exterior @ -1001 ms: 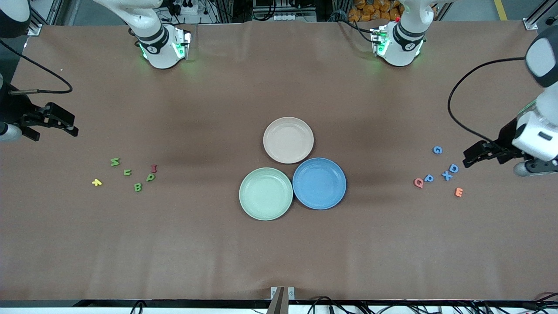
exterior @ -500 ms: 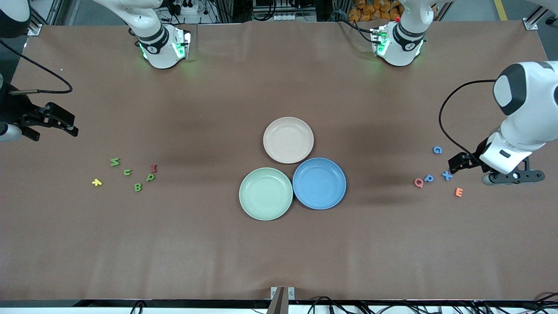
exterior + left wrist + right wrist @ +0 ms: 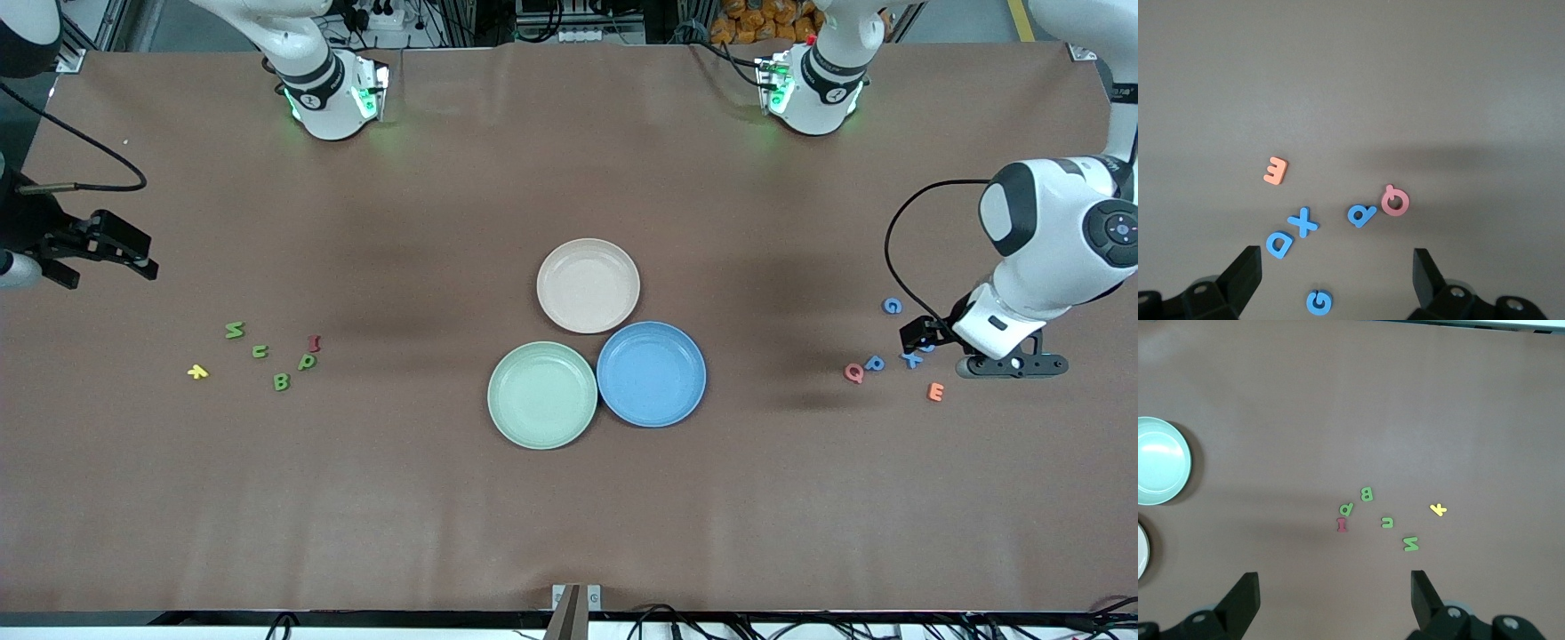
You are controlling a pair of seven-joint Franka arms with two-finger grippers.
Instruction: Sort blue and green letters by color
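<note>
- Right gripper [image 3: 133,253], at the right arm's end of the table, hangs with its fingers spread apart and nothing between them; this arm waits, well apart from the letters.
- Yellow letter [image 3: 197,372] lies nearest that end of the table.
- Green letters cluster beside it: the green M [image 3: 235,331], the green E [image 3: 259,351], the green B [image 3: 281,382] nearest the front camera, and the green P [image 3: 307,362].
- Dark red letter [image 3: 313,343] sits just beside the green P.
- Three plates touch or nearly touch at the table's middle: the green plate [image 3: 508,422], the beige plate [image 3: 555,311] farther from the camera, and the blue plate [image 3: 683,404].
- Pink Q [image 3: 853,373] lies close beside the blue P [image 3: 875,363] toward the left arm's end.
- Blue G [image 3: 892,306] lies apart, farther from the camera.
- Blue X [image 3: 911,360] is just beside the blue D [image 3: 1279,245], which the front view mostly hides under the gripper.
- Orange E [image 3: 935,392] lies nearest the camera of this group.
- Left gripper [image 3: 917,336] hovers over the blue D and X, fingers wide apart and holding nothing.
</note>
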